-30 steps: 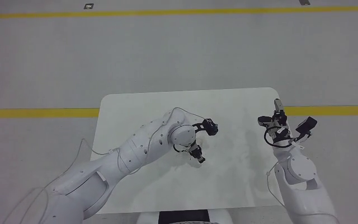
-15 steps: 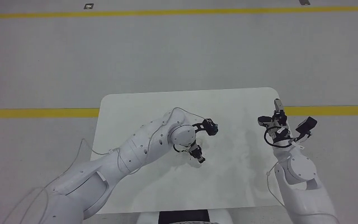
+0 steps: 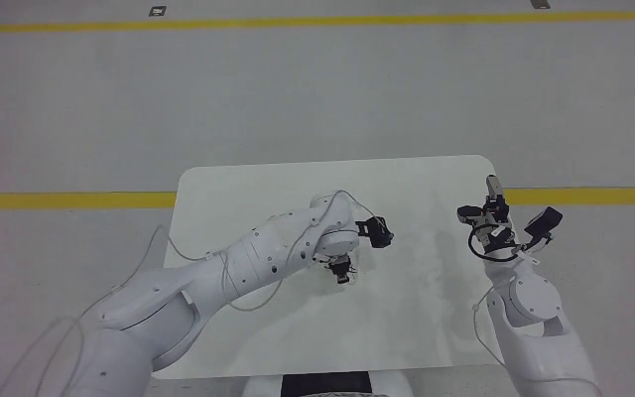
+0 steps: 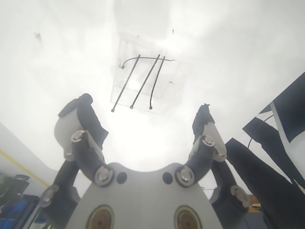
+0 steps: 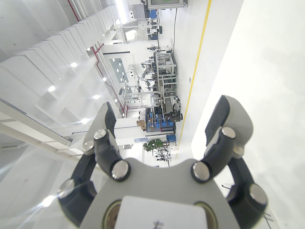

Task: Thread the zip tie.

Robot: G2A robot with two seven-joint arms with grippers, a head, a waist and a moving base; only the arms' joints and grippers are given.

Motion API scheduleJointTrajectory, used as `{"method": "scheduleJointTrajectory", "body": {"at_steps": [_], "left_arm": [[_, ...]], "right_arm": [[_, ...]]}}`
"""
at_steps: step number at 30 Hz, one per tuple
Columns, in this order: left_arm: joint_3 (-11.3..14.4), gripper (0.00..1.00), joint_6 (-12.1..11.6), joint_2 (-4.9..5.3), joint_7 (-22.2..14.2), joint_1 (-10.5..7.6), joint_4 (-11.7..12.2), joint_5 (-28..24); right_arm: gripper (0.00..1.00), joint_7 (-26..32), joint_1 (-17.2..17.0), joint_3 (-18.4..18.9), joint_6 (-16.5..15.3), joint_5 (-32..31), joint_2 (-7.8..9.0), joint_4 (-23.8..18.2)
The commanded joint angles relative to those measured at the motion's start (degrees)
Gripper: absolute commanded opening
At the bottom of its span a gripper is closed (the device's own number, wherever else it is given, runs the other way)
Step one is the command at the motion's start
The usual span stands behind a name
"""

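Left gripper [image 4: 144, 104]: fingers spread wide, nothing between them, pointed down at the white worktop [image 4: 71, 48]. Just past the fingertips sits a clear tray [image 4: 128, 48] w/ the zip ties [image 4: 144, 84] inside. They're black: three lie side by side on a slant, heads toward the gripper. A 4th curves across their far ends. No contact, gripper is above and apart from the tray.

Left arm [image 3: 268, 253] stretches from the near-left corner to approx. mid-worktop, wrist bent over, gripper [image 3: 342, 270] aimed downward.

Right gripper [image 5: 165, 104]: also spread, empty. It's up at the worktop's right edge, aimed away from the robot toward the hall and the yellow floor line [image 5: 197, 55]. Right arm [image 3: 526, 308] is tucked beside the worktop's right side, forearm pointing away from the body.

Writing: a label [image 5: 162, 215] on the right wrist plate, marks too small to read.
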Motion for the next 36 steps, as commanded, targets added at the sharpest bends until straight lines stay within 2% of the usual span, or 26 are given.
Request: {"method": "scheduleJointTrajectory", "body": {"at_steps": [1, 3, 9, 13, 16, 17, 19, 20, 23, 24, 26, 30, 32, 36], "left_arm": [[1.89, 1.00, 0.00, -0.17, -0.42, -1.35, 1.20, -1.68], [3.81, 1.00, 0.00, -0.39, -0.42, -3.03, 2.00, -0.51], [3.81, 1.00, 0.00, -0.39, -0.42, -3.03, 2.00, -0.51], [5.02, 1.00, 0.00, -0.21, 2.84, -2.64, 0.52, 2.35], [6.11, 1.00, 0.00, 0.08, 3.19, -3.10, -0.87, 3.23], [6.18, 0.97, 0.00, 0.22, 3.25, -3.15, -1.37, 3.45], [6.18, 0.62, 0.00, 0.41, 2.97, -2.98, -2.21, 4.05], [6.18, 0.48, 0.00, 0.53, 2.87, -2.89, -2.43, 4.11], [6.18, 0.31, 0.00, 0.73, 2.34, -2.64, -3.38, 4.48], [6.18, 0.20, 0.00, 0.76, 2.27, -2.57, -3.64, 4.68], [6.18, 0.06, 0.00, 0.82, 1.97, -2.24, -4.06, 5.26], [6.18, 0.01, 0.00, 0.86, 1.63, -1.53, -4.83, 6.43], [6.18, 0.04, 0.00, 0.83, 0.93, -1.25, -5.01, 7.19], [6.18, 0.02, 0.00, 0.50, -0.06, -0.69, -5.42, 9.11]], "right_arm": [[1.00, 0.00, 0.00, 0.00, 0.00, 0.00, 0.00, 0.00], [1.00, 0.00, 0.00, 0.00, 0.00, 0.00, 0.00, 0.00], [1.00, 0.00, 0.00, 0.00, 0.00, 0.00, 0.00, 0.00], [1.00, 0.00, 0.00, 0.00, 0.00, 0.00, 0.00, 0.00], [1.00, 0.00, 0.00, 0.00, 0.00, 0.00, 0.00, 0.00], [1.00, 0.00, 0.00, 0.00, 0.00, 0.00, 0.00, 0.00], [1.00, 0.00, 0.00, 0.00, 0.00, 0.00, 0.00, 0.00], [1.00, 0.00, 0.00, 0.00, 0.00, 0.00, 0.00, 0.00], [1.00, 0.00, 0.00, 0.00, 0.00, 0.00, 0.00, 0.00], [1.00, 0.00, 0.00, 0.00, 0.00, 0.00, 0.00, 0.00], [1.00, 0.00, 0.00, 0.00, 0.00, 0.00, 0.00, 0.00], [1.00, 0.00, 0.00, 0.00, 0.00, 0.00, 0.00, 0.00], [1.00, 0.00, 0.00, 0.00, 0.00, 0.00, 0.00, 0.00], [1.00, 0.00, 0.00, 0.00, 0.00, 0.00, 0.00, 0.00]]}}
